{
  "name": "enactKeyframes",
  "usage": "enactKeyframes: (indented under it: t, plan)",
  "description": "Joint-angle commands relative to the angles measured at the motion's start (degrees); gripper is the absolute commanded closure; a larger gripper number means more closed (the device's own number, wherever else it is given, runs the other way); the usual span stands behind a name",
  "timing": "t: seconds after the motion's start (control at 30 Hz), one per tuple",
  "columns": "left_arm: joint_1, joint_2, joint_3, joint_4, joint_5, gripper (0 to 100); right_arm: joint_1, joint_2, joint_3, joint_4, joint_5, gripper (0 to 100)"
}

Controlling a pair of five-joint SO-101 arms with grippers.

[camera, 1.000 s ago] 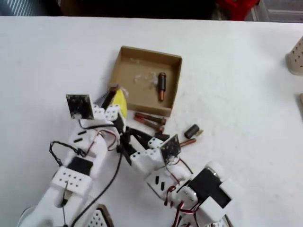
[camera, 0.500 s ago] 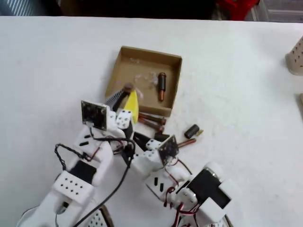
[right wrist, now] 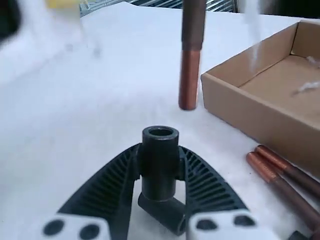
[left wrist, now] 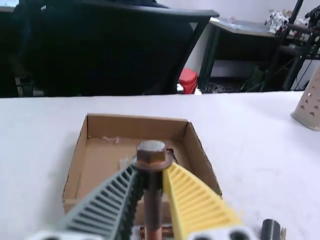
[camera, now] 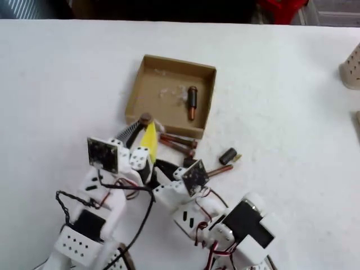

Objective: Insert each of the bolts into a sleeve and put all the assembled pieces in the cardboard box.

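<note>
Copper-toned and hex-headed, the bolt [left wrist: 151,192] stands upright, clamped between the ribbed grey and yellow fingers [left wrist: 195,205] of the left end effector [left wrist: 150,170], just before the cardboard box [left wrist: 137,126]. The right end effector [right wrist: 159,162] grips a black tubular sleeve [right wrist: 160,142] upright (open bore upward), near and lower than the bolt's smooth tip.

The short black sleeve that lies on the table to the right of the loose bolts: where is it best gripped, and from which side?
Probably at mid-length, from above. The short black cylindrical sleeve lies on its side on the white table, so its curved wall is exposed on top and a grasp could close across it.
</note>
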Motion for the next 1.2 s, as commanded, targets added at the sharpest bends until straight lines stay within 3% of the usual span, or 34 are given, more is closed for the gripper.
enactKeyframes:
  t: [0.0, 0.27, 1.17]
  plan:
    - [0.4, -8.04, 1.23, 1.23, -0.35, 98, 0.31, -0.04, -1.23, 0.04, 0.88, 98.2]
    - [0.48, -15.25, 1.05, 13.19, 1.14, 98, 1.27, -0.04, -1.23, -0.04, 0.88, 98.2]
    - [0.92, -15.16, 1.32, 16.09, 5.89, 98, 3.82, -0.13, -2.99, -0.13, 0.88, 98.2]
